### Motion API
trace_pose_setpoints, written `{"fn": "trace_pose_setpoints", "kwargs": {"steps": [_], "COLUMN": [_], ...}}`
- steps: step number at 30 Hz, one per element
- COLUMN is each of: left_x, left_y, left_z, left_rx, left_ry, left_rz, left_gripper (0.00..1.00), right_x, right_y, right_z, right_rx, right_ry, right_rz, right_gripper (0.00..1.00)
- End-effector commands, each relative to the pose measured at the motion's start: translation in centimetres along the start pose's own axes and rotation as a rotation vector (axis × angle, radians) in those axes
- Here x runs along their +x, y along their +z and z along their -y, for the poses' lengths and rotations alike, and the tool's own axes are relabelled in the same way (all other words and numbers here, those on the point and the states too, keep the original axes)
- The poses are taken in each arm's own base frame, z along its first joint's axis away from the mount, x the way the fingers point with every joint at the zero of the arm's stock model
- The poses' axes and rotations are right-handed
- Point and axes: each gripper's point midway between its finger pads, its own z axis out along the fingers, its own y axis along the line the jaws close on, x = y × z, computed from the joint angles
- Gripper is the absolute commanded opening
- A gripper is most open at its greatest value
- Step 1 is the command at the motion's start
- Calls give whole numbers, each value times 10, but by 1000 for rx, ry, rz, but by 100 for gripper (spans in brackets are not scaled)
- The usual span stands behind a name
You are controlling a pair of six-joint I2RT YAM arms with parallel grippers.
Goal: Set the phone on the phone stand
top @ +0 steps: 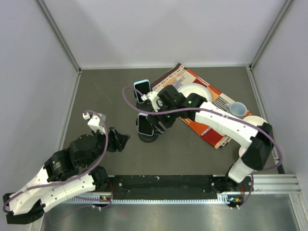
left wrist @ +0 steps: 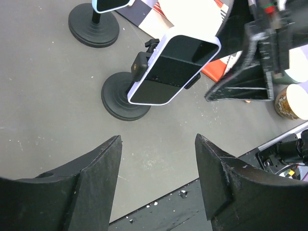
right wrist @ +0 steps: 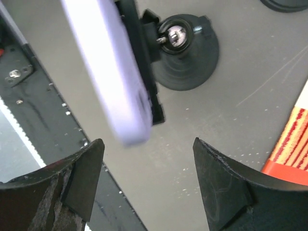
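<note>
A phone with a lilac case [top: 144,124] rests in the clamp of a black phone stand [top: 148,136] at the table's middle. It shows screen up in the left wrist view [left wrist: 173,67] on its round base [left wrist: 122,96], and edge-on in the right wrist view [right wrist: 113,77]. My right gripper [top: 161,121] hovers just right of the phone, open and empty, its fingertips [right wrist: 219,166] apart from the case. My left gripper [top: 120,140] is open and empty, left of the stand, with bare fingertips [left wrist: 108,154].
A second stand [top: 141,102] holding a light-blue phone [top: 141,88] stands behind the first. A striped cloth [top: 202,103] at the right carries a white plate and cutlery, with a small cup [top: 237,109] and bowls by its right end. A black rail [top: 163,183] runs along the near edge.
</note>
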Motion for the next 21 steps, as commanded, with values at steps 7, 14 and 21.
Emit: {"fn": "trace_pose_setpoints", "kwargs": {"steps": [7, 14, 21], "left_x": [-35, -36, -40], "left_y": [19, 67, 99], "left_z": [40, 68, 74], "left_rx": [70, -13, -109], "left_ry": [77, 243, 341], "left_rz": [35, -139, -195], "left_gripper": [84, 98, 98], "right_x": [-16, 13, 28], "right_y": [-75, -89, -103], "right_z": [-16, 21, 29], "right_rx": [-175, 23, 34], "right_ry": [155, 275, 297], "right_rz": [409, 488, 530], "right_gripper": [81, 87, 88]}}
